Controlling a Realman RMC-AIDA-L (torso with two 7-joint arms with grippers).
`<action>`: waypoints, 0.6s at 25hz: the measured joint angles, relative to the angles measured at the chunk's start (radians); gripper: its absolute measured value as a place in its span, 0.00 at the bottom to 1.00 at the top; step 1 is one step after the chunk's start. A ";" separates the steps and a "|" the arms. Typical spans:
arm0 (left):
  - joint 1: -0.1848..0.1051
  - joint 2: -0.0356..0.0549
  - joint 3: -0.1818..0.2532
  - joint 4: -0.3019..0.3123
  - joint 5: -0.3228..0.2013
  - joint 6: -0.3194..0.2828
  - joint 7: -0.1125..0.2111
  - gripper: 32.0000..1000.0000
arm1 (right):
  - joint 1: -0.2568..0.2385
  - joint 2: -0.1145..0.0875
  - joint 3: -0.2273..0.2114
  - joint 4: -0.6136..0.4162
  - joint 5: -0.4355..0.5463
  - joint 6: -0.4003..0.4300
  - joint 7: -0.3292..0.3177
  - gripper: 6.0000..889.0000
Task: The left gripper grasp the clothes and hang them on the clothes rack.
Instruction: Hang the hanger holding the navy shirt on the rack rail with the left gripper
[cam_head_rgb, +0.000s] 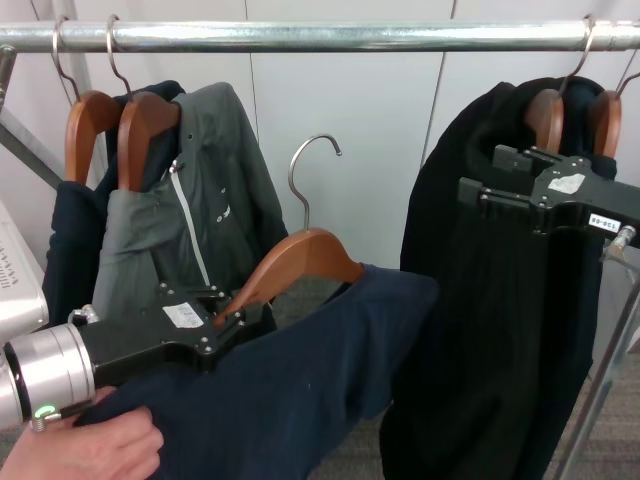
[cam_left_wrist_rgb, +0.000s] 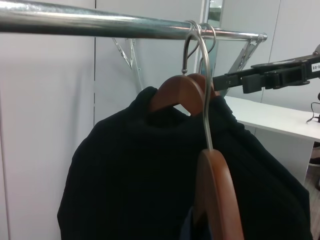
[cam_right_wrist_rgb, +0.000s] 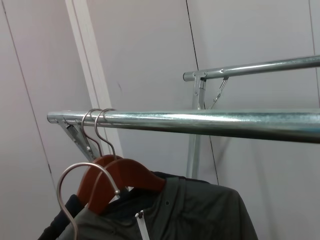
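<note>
The clothes (cam_head_rgb: 300, 385), a navy T-shirt on a brown wooden hanger (cam_head_rgb: 300, 258), hang below the clothes rack (cam_head_rgb: 330, 37). My left gripper (cam_head_rgb: 240, 308) is shut on the hanger's left shoulder, low in the head view. The silver hook (cam_head_rgb: 315, 150) points up, free and well under the rail, in the gap between the hung garments. In the left wrist view the held hanger (cam_left_wrist_rgb: 216, 195) and its hook (cam_left_wrist_rgb: 201, 95) rise toward the rail (cam_left_wrist_rgb: 100, 22). My right gripper (cam_head_rgb: 490, 178) hovers open in front of the black garments at the right.
A grey zip jacket (cam_head_rgb: 200, 220) and a dark garment hang at the left of the rail, long black garments (cam_head_rgb: 480, 320) at the right. A person's hand (cam_head_rgb: 90, 450) rests under my left wrist. A second rail (cam_right_wrist_rgb: 260, 67) stands behind.
</note>
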 joint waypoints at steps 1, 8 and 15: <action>0.000 0.0000 0.000 0.000 0.000 0.000 0.000 0.15 | 0.000 0.000 0.000 0.000 0.000 -0.001 0.000 0.92; 0.000 -0.0001 0.000 0.000 -0.026 0.003 0.002 0.14 | 0.000 0.000 0.001 0.000 0.000 -0.003 0.000 0.92; 0.002 -0.0001 0.000 0.006 -0.117 0.003 0.009 0.15 | 0.000 0.000 0.003 0.000 0.000 -0.005 0.000 0.92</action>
